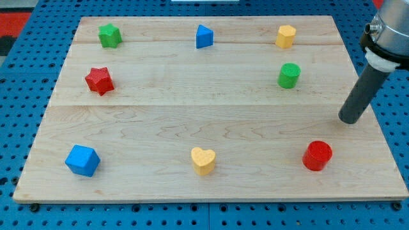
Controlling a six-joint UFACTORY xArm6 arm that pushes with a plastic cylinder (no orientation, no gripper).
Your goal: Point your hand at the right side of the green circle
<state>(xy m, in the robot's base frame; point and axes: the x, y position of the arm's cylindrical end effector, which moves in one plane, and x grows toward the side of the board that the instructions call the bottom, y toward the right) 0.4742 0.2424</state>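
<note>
Tip: my tip (350, 119) resting on the wooden board (192, 121) near the view's right edge; a bare rod end, with no jaws to part or close, touching no block.
Task block: green cylinder (289, 75) standing upright toward the view's upper right, up and to the view's left of the tip, well apart from it.
Top row: green star-like block (110, 35), blue triangle (204, 37), yellow block (285, 36), possibly hexagonal, sitting just above the green cylinder.
Left side: red star (99, 80) lying below the green star-like block.
Bottom row: blue cube (82, 160), yellow heart (203, 160), red cylinder (317, 156) sitting below the tip, apart from it.
Writing: none readable anywhere.
</note>
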